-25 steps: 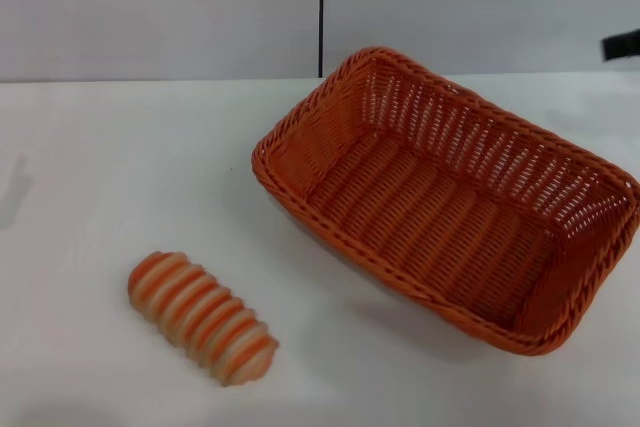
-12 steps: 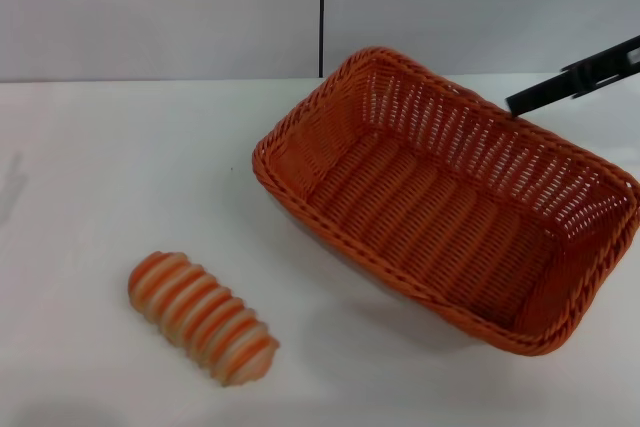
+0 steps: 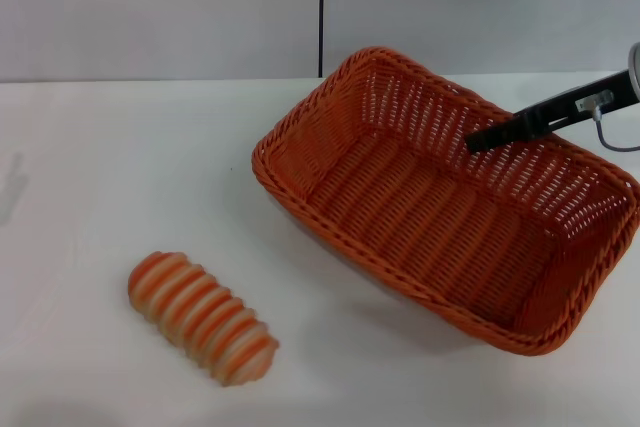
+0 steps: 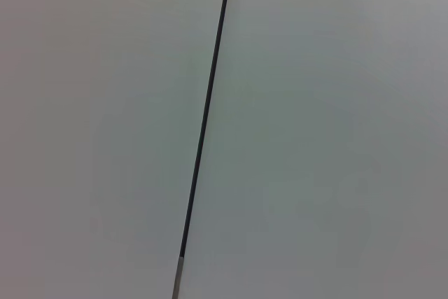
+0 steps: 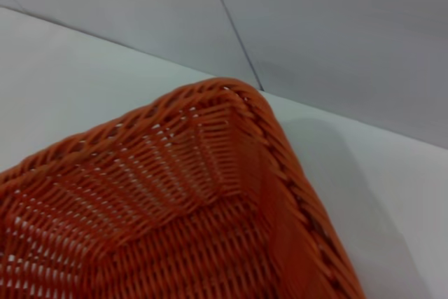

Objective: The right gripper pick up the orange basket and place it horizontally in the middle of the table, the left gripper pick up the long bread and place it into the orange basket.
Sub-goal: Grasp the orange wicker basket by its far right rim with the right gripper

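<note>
The orange basket [image 3: 300,142] lies slantwise on the right half of the white table [image 3: 120,167], empty inside. My right gripper [image 3: 480,141] reaches in from the right edge as a black claw over the basket's far long wall, above its inside. The right wrist view looks down on a far corner of the basket [image 5: 175,173] and its braided rim. The long bread [image 3: 203,318], striped orange and cream, rests on the table at the front left, well apart from the basket. My left gripper is out of view; its wrist view shows only a grey wall.
A grey panelled wall [image 3: 160,7] with a dark vertical seam [image 3: 321,7] stands behind the table's far edge. White tabletop lies between the bread and the basket and along the left side.
My right gripper has come in from the right edge and moved leftward and down over the basket's far wall. The basket and the bread have not moved.
</note>
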Controlling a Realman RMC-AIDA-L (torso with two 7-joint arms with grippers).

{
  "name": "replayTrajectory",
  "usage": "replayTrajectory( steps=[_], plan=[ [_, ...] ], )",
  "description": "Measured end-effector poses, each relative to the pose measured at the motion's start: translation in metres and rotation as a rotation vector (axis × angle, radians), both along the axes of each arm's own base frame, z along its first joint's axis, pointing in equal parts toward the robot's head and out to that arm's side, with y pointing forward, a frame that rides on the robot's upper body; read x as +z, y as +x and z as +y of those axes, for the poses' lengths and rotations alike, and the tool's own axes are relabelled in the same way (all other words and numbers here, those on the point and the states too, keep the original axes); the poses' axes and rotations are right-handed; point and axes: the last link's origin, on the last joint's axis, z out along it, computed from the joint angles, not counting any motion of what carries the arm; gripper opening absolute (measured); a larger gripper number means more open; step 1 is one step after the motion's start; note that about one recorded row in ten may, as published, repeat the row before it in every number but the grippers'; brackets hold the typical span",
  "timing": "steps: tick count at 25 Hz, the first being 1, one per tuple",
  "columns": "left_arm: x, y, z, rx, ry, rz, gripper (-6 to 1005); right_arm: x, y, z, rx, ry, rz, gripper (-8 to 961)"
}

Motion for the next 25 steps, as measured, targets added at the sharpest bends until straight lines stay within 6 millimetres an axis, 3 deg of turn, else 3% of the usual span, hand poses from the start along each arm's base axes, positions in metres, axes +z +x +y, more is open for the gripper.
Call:
replayTrajectory(
  steps=[13, 18, 25],
  plan=[
    [-0.004, 0.001, 0.004, -0.001, -0.025, 0.004, 796, -0.004, 0.012, 0.005, -0.001, 0.072, 0.005, 636],
    [-0.005, -0.001, 0.006, 0.016, -0.029, 0.022, 794, -0.003, 0.008, 0.006, 0.005, 0.088, 0.039, 422],
    [-0.005, 0.001, 0.011, 0.014, -0.032, 0.034, 792, 0.001, -0.002, 0.002, 0.071, 0.073, 0.051, 206]
  ],
)
